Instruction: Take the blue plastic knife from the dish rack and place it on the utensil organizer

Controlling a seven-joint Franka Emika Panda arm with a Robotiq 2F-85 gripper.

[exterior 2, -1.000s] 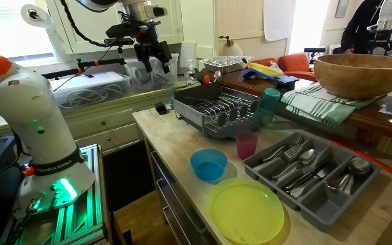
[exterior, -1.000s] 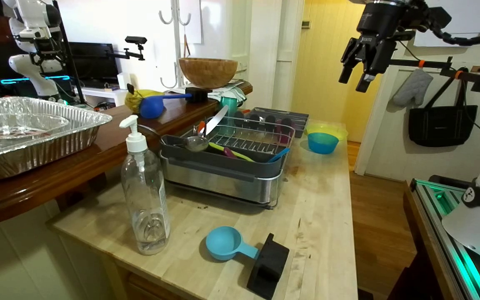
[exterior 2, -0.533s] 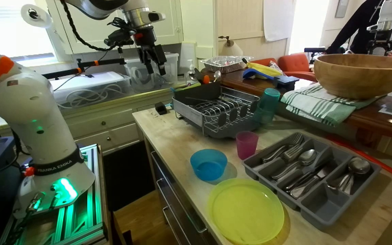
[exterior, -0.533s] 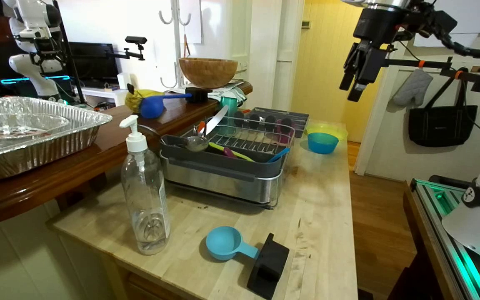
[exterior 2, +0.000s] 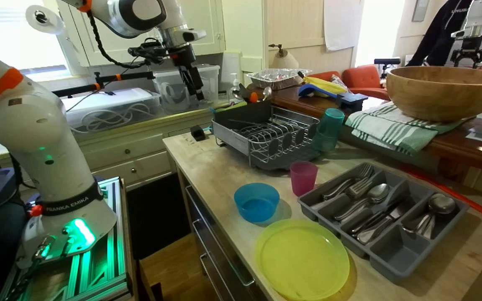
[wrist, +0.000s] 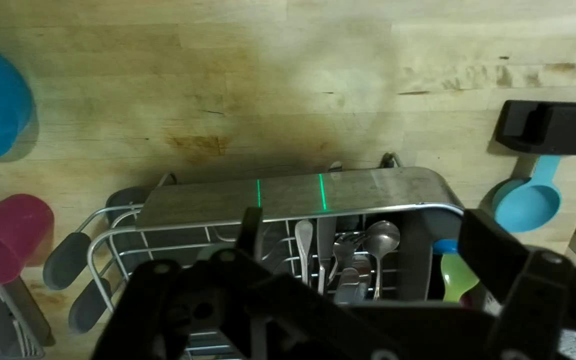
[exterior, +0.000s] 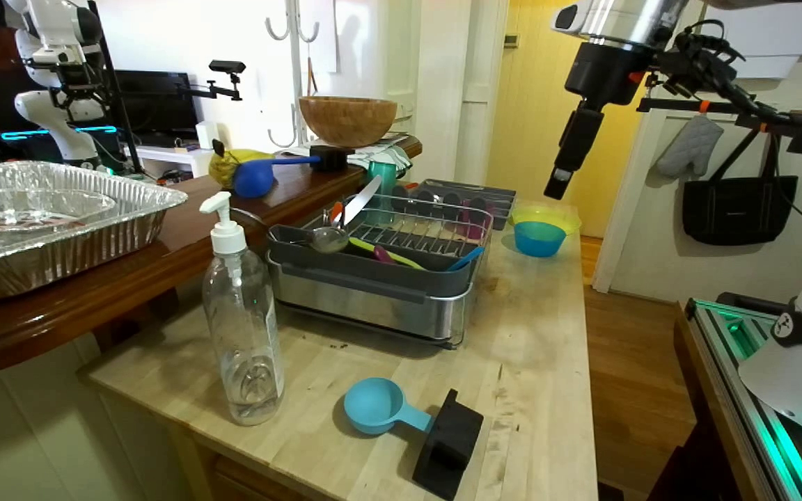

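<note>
My jaws stand spread and pinch nothing; in the wrist view my fingers are well apart. In an exterior view my gripper hangs tilted in the air, well above the counter and apart from the dish rack. Between my fingers, from the wrist, I see the rack's metal wall and, lying behind it, a steel spoon.

The blue plastic knife is in the rack's dark grey holder, at the end facing my base. It leans there, one end poking over the rim and the rest hidden inside. In the wrist view only a small patch of blue, which I take for it, shows near one finger, with a green utensil just beside.

I judge that I am at the reaching step, the knife not yet gripped. The next move calls for shifting toward the holder until that blue end sits midway between my fingers, then lowering gently so neither finger snags the green utensil, and closing on the blue alone.

The lift should then follow the knife's slant. Farthest out, past the rack and beyond a pink cup, lies the utensil organizer, with steel forks in one compartment.
</note>
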